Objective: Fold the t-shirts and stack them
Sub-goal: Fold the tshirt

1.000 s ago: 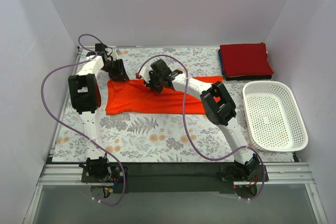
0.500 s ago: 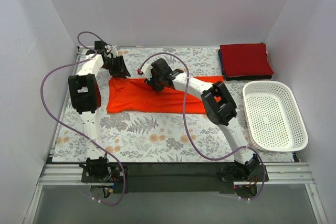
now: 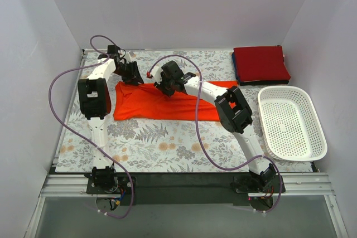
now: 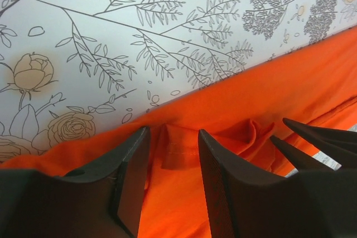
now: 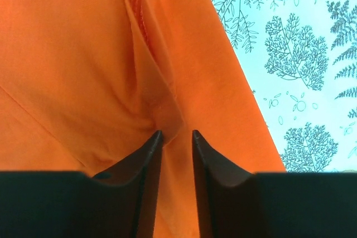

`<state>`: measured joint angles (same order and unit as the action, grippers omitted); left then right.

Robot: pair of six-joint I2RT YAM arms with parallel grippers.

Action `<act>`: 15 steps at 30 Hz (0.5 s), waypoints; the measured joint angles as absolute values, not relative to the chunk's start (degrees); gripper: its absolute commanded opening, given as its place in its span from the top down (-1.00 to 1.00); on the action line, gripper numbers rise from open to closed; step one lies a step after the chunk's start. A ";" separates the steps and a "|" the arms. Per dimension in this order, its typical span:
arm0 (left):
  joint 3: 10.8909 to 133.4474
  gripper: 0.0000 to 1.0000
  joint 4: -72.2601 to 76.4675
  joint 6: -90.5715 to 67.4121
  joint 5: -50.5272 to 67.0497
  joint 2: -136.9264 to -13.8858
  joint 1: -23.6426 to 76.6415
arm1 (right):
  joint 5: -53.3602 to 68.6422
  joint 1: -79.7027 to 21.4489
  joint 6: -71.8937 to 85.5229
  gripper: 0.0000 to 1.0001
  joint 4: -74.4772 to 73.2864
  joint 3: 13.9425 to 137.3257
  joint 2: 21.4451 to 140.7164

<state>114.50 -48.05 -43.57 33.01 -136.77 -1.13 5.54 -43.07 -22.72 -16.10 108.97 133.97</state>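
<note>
The orange-red t-shirt (image 3: 167, 104) lies spread flat across the floral cloth. My left gripper (image 3: 133, 75) is at its far left corner. In the left wrist view the jaws (image 4: 173, 135) stand apart around a raised hemmed fold of the shirt (image 4: 279, 82). My right gripper (image 3: 166, 86) is on the shirt's far edge near the middle. In the right wrist view its jaws stand apart at a puckered fold of the shirt (image 5: 72, 54). The crimson t-shirt (image 3: 261, 63) lies folded at the back right on top of the blue one (image 3: 235, 66), of which only an edge shows.
The white perforated basket (image 3: 291, 122) stands at the right, beside the right arm. The floral cloth (image 3: 162, 143) covers the table. Purple cables loop over both arms. Walls close in on the left, back and right.
My left gripper has moved right and farther back along the shirt's far edge. The right gripper shifted slightly back. The shirt's far left corner has been drawn up and straighter.
</note>
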 measured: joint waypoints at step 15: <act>114.50 0.37 -47.94 -43.92 32.75 -137.56 -1.10 | 4.86 -42.48 -22.70 0.47 -16.10 108.97 133.97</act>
